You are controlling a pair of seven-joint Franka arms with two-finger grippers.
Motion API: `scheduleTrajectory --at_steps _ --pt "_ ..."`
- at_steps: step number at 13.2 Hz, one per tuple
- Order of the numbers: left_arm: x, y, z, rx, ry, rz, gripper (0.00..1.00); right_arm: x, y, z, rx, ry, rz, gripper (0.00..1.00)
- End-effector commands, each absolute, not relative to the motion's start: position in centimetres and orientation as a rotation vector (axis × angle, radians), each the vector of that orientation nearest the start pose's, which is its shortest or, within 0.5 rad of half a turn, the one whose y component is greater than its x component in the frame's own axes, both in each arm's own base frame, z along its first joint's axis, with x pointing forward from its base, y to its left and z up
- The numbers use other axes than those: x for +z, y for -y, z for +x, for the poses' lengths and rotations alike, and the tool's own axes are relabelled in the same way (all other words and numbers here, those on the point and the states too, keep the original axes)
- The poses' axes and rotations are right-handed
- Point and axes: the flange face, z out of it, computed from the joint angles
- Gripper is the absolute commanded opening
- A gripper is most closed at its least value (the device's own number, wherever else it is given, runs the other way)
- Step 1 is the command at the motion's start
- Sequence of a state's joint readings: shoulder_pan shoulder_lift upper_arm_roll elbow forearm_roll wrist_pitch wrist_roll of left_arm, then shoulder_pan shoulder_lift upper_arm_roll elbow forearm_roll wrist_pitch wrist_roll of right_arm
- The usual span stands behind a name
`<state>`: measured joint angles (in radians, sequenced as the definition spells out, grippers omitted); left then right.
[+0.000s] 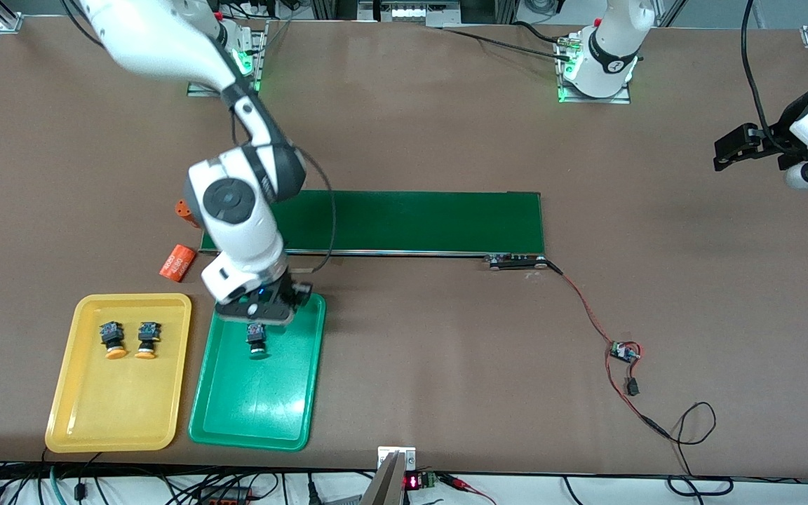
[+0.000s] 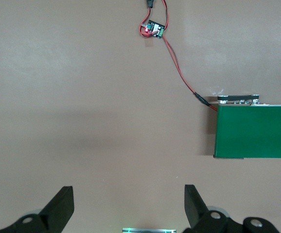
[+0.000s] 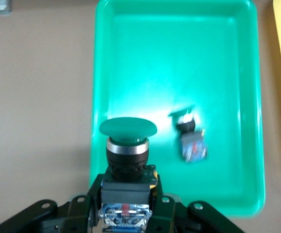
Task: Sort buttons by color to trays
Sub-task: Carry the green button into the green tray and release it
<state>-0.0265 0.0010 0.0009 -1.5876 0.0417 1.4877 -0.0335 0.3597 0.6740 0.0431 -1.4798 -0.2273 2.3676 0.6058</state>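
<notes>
My right gripper (image 1: 272,308) hangs over the green tray (image 1: 257,410) at its end farthest from the front camera. It is shut on the black body of a green-capped button (image 3: 127,145), which the hand hides in the front view. In the right wrist view the gripper (image 3: 126,196) holds this button on its side above the tray (image 3: 179,58). Another green button (image 1: 257,340) (image 3: 189,138) lies on its side in that tray. Two yellow-orange buttons (image 1: 113,338) (image 1: 146,339) lie in the yellow tray (image 1: 60,393). My left gripper (image 1: 726,151) (image 2: 129,204) waits open and empty above bare table at the left arm's end.
A long dark-green conveyor belt (image 1: 404,221) (image 2: 257,131) lies across the middle. Two orange cylinders (image 1: 177,262) (image 1: 185,210) sit by its end toward the right arm. A small circuit board (image 1: 625,352) (image 2: 152,30) with red and black wires trails from the belt's other end.
</notes>
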Motion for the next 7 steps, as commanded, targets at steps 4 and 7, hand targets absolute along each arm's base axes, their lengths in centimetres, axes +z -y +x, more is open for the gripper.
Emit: scheduleTrajectory --at_steps 4,7 --pt "61.6 0.7 54.6 0.161 -0.005 -3.107 1.0 22.2 -28.5 71.5 -0.54 -0.084 -3.049 0.1" --pt "61.6 0.7 54.6 0.161 -0.005 -3.107 1.0 20.9 -28.2 72.0 -0.566 -0.081 -3.05 0.23"
